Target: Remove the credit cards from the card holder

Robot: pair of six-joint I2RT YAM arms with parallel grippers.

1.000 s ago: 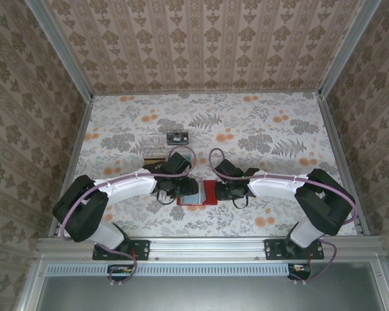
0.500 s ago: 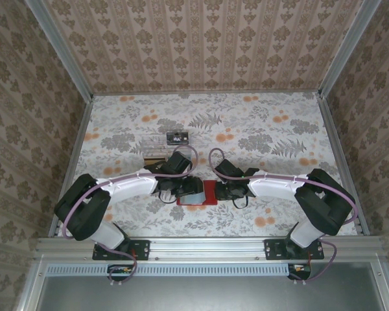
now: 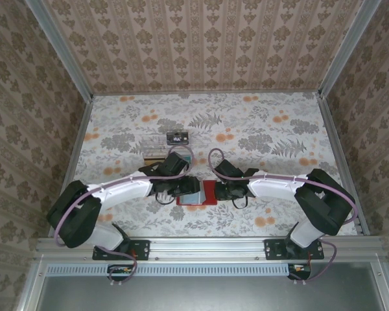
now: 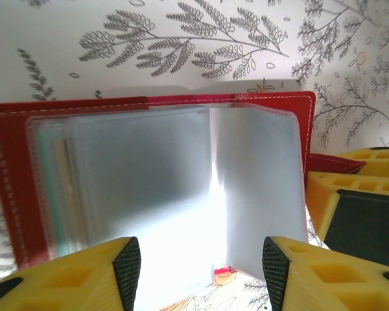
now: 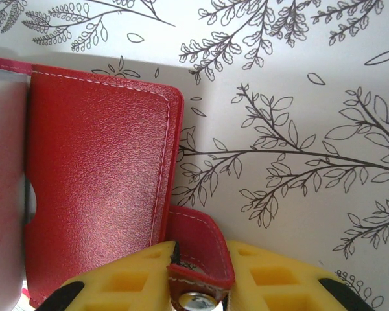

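Two grippers flank the open red card holder. Close up, left gripper gapes over its clear sleeves; right gripper pinches its tab. Overhead: black credit card beyond it, print unreadable.

The left arm and right arm have white link shells, black joint housings and purple cables. The left hand has yellow ribbed fingers with black pads.
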